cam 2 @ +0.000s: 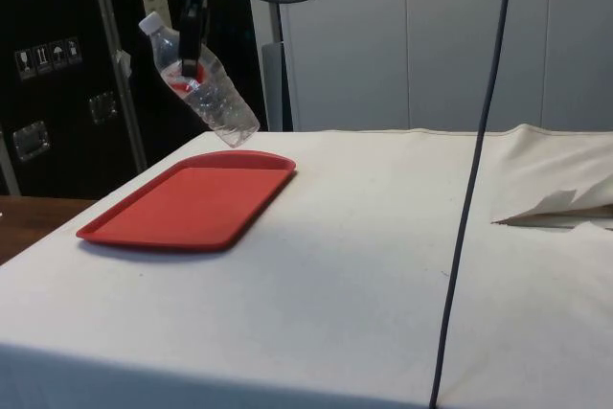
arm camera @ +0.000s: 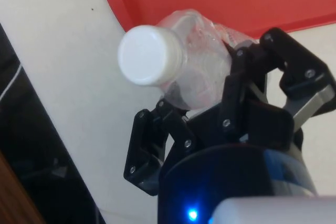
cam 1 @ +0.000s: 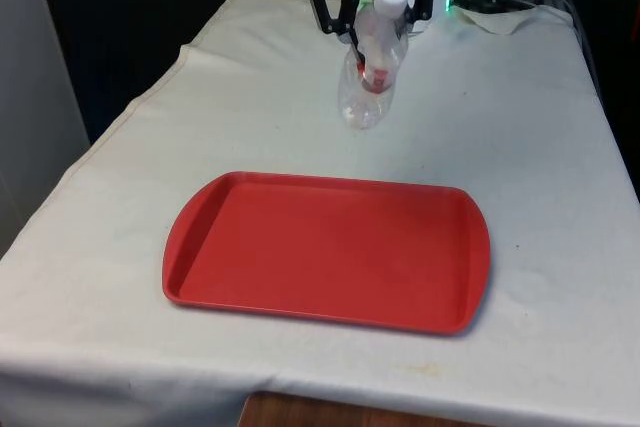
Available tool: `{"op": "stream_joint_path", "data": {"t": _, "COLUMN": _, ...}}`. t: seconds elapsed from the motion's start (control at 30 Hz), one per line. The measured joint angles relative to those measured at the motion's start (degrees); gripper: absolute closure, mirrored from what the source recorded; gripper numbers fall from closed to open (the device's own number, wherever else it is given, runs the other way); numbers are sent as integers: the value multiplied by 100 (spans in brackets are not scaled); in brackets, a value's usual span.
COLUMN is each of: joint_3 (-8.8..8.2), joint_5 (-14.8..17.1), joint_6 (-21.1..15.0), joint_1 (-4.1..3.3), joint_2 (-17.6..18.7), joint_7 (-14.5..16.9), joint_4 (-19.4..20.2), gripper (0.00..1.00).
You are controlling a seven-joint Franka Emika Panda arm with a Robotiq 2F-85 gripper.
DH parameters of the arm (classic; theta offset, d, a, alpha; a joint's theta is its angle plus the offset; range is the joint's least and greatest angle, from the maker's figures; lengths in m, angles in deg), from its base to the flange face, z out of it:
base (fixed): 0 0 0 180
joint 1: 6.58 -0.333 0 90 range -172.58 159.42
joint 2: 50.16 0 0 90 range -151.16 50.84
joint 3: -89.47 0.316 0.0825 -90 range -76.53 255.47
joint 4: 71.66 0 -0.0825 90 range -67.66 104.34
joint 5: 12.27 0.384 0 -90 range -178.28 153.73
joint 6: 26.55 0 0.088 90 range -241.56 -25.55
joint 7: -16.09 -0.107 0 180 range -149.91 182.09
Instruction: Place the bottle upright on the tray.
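1. The bottle (cam 1: 372,67) is hanging in the air, clear plastic with a white cap and a red label, tilted rather than upright; in the side view the bottle (cam 2: 201,83) is leaning with its cap toward 11 o'clock and its base toward 5 o'clock.
2. The tool (cam 1: 362,25) is clamping the bottle around its middle at the red label, fingers pressing on either side; in the wrist view the cap is pointing toward the camera past the tool (arm camera: 210,111).
3. The red tray (cam 1: 200,247) is lying flat on the table (cam 1: 560,147) with nothing on it. In the front view the bottle is at the tray's 12 o'clock, beyond its far rim; in the side view its base is hanging just over the far corner of the tray (cam 2: 144,222).
4. Judging progress: the pick-up and lift are looking done, and the carry toward the tray is about half complete.
5. Remaining, as I am reading it: bringing the bottle over the tray's middle, righting it so the base is facing down, lowering until it is resting on the tray, and releasing.
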Motion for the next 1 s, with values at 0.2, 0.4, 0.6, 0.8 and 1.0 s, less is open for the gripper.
{"op": "stream_joint_path", "data": {"t": 0.2, "joint_3": -11, "joint_5": 97, "joint_6": -109, "joint_1": 0, "joint_2": -115, "joint_7": 138, "joint_4": 160, "gripper": 67}}
{"op": "stream_joint_path", "data": {"t": 0.4, "joint_3": -29, "joint_5": 212, "joint_6": -218, "joint_1": 0, "joint_2": -206, "joint_7": 258, "joint_4": 298, "gripper": 67}}
{"op": "stream_joint_path", "data": {"t": 0.6, "joint_3": -63, "joint_5": 544, "joint_6": -430, "joint_1": 0, "joint_2": -241, "joint_7": 533, "joint_4": 395, "gripper": 67}}
{"op": "stream_joint_path", "data": {"t": 0.8, "joint_3": -74, "joint_5": 642, "joint_6": -447, "joint_1": 0, "joint_2": -258, "joint_7": 613, "joint_4": 401, "gripper": 67}}
{"op": "stream_joint_path", "data": {"t": 1.0, "joint_3": -69, "joint_5": 642, "joint_6": -447, "joint_1": -11, "joint_2": -258, "joint_7": 613, "joint_4": 395, "gripper": 67}}
